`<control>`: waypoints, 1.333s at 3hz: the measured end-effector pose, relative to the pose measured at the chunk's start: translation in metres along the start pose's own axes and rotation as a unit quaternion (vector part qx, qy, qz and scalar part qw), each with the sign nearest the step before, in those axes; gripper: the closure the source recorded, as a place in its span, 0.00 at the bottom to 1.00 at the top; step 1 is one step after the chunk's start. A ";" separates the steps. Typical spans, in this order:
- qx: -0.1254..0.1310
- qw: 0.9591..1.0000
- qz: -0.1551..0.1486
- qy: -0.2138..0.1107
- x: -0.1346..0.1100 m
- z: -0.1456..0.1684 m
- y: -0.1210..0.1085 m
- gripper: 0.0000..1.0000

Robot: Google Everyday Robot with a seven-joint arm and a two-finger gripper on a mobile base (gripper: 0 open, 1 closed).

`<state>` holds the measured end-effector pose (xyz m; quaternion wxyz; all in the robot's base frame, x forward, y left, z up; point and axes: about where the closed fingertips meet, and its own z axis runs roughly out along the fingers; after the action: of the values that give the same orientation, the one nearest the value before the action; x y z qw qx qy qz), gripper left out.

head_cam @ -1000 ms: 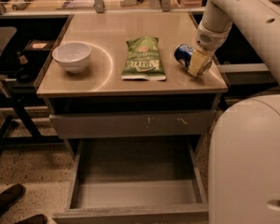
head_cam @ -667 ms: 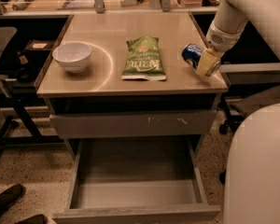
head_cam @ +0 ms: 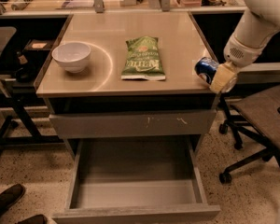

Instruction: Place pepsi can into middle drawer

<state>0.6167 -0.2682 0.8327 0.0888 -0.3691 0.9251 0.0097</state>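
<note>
End effector [head_cam: 221, 78] is closed around the can [head_cam: 205, 69], holding it tilted at the right edge of the surface [head_cam: 107, 31]; nearest, the open drawer [head_cam: 135, 171] sits low and to the left, beneath the scratched front [head_cam: 130, 123]; best to clear that edge, lower over the drawer floor, then release; farther back, chip bag [head_cam: 142, 58] and bowl [head_cam: 72, 56] lie well apart.

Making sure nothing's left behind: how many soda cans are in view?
1: the small blue soda can, held in the gripper at the beige table's front right corner. More could be hidden behind the white arm.
</note>
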 end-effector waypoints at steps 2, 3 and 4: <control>-0.002 1.000 -0.001 0.004 0.002 0.005 0.001 1.00; 0.011 1.000 0.008 0.012 0.027 -0.015 0.014 1.00; 0.010 0.999 0.038 0.023 0.074 -0.034 0.042 1.00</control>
<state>0.5301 -0.2905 0.8515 0.0711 -0.3326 0.9404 -0.0049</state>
